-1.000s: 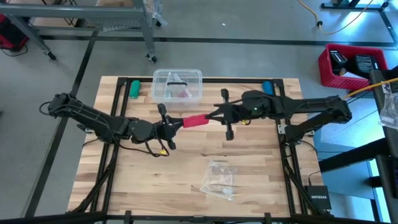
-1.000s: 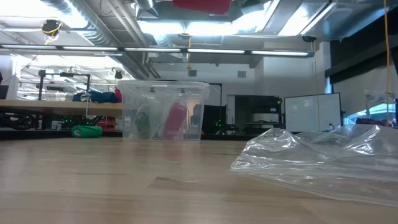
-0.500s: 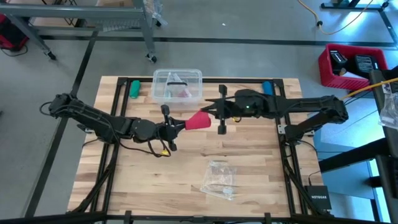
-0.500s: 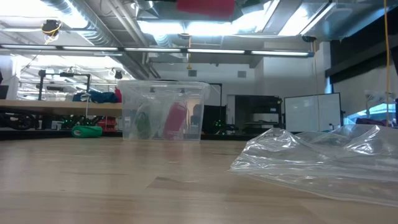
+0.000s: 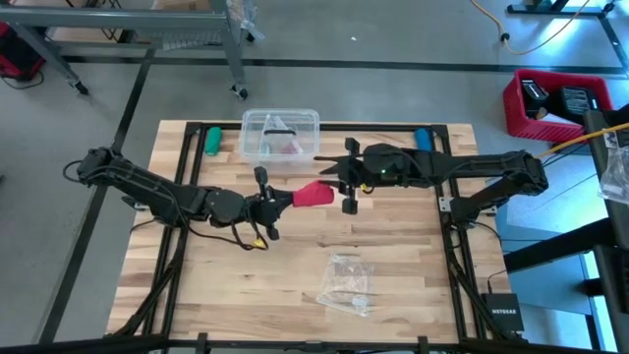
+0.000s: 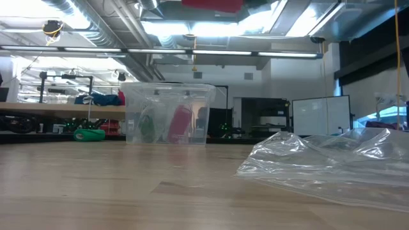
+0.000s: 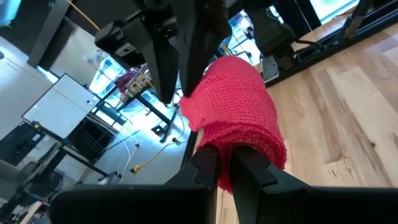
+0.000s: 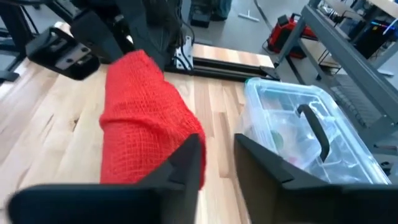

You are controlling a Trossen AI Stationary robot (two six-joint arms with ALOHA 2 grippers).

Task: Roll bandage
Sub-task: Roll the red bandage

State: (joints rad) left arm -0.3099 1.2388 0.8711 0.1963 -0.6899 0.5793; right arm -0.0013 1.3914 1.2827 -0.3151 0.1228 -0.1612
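While the left fingers (image 7: pixel 227 171) pinch the bandage (image 5: pixel 313 194), the right fingers (image 8: pixel 186 163) open beside it

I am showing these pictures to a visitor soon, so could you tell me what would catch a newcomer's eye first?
First, the red-pink bandage, held above the middle of the table between the left gripper and the right gripper, only the left one clamped on it. Next, the clear plastic box at the far edge, and the crumpled clear wrapper lying nearer the front.
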